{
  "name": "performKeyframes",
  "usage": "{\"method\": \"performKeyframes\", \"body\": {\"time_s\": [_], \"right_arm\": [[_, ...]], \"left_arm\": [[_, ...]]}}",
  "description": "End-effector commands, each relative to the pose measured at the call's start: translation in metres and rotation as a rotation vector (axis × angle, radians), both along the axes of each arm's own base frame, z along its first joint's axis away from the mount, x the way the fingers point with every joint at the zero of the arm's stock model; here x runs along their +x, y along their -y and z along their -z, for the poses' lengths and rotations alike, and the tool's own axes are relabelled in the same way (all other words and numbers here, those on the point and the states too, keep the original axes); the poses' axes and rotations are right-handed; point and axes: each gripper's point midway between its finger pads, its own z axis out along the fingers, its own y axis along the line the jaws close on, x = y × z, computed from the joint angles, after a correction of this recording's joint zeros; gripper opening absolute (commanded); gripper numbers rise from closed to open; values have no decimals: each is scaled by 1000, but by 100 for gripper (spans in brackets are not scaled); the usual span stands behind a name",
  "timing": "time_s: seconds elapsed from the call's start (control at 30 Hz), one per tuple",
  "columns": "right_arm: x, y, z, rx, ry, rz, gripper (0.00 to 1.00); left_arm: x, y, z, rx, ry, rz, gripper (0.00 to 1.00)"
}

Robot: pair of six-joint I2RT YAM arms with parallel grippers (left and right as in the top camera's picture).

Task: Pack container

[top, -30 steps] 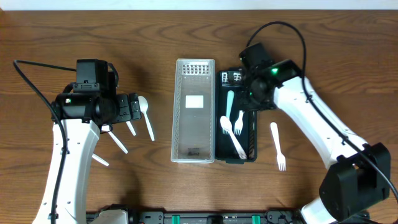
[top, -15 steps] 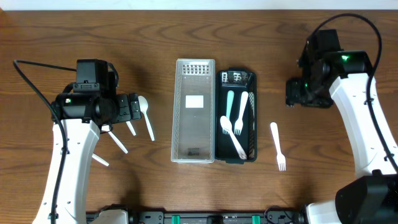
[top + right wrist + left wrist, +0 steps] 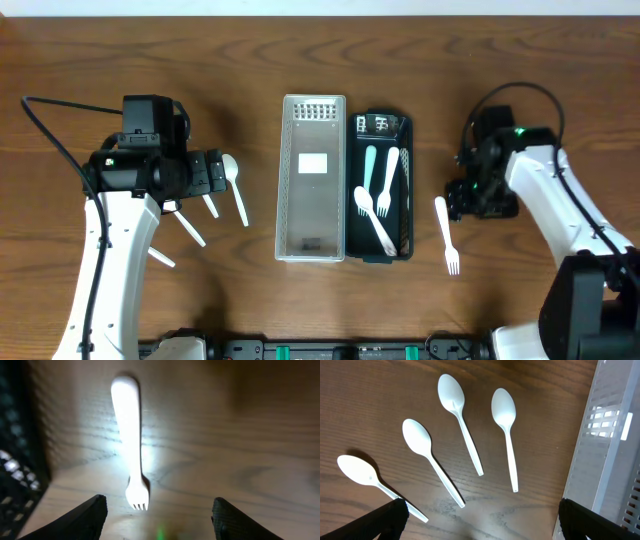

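Note:
A black tray (image 3: 403, 128) at the table's middle holds a white fork, a white spoon and a teal utensil (image 3: 369, 170). A clear container (image 3: 313, 178) lies to its left. One white fork (image 3: 446, 235) lies on the table right of the tray; in the right wrist view the fork (image 3: 131, 440) lies between my open fingers, tines towards the camera. My right gripper (image 3: 462, 198) (image 3: 159, 520) hovers over it, empty. Several white spoons (image 3: 235, 190) lie by my left gripper (image 3: 205, 172). In the left wrist view the spoons (image 3: 457, 415) lie ahead of the open, empty left gripper (image 3: 480, 522).
The clear container's edge (image 3: 615, 450) shows at the right of the left wrist view. The black tray's wall (image 3: 15, 460) stands at the left of the right wrist view. Bare wooden table lies to the right of the loose fork.
My right arm has moved from above the black tray out to the right, then down beside the loose white fork. The left arm and the spoons have not moved.

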Motion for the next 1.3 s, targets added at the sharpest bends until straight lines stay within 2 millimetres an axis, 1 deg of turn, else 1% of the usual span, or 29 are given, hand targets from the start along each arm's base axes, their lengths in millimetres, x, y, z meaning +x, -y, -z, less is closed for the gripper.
{"method": "performKeyframes", "body": {"time_s": [0.0, 0.17, 0.3, 0.43, 0.63, 0.73, 0.93, 1.13, 1.27], "right_arm": [[-15, -12, 13, 9, -34, -59, 71], [-33, -26, 28, -1, -71, -103, 73], [-40, -34, 40, -7, -64, -105, 74], [-51, -32, 50, -20, -84, -38, 75], [-66, -35, 62, 8, -116, -18, 74], [-67, -34, 65, 7, -115, -11, 74], [-64, -35, 67, 12, -97, -11, 73], [-62, -35, 67, 15, -90, -11, 76], [-63, -37, 67, 24, -93, -9, 76]], "left_arm": [[5, -2, -8, 14, 26, 0, 98], [7, -2, -8, 14, 34, 0, 98], [8, -2, -9, 14, 38, 0, 98], [8, -2, -9, 14, 38, 0, 98], [8, -2, -9, 14, 38, 0, 98], [8, -2, -9, 14, 39, 0, 98], [8, -2, -9, 14, 38, 0, 98], [8, -2, -9, 14, 38, 0, 98], [8, -2, -9, 14, 38, 0, 98]]}}
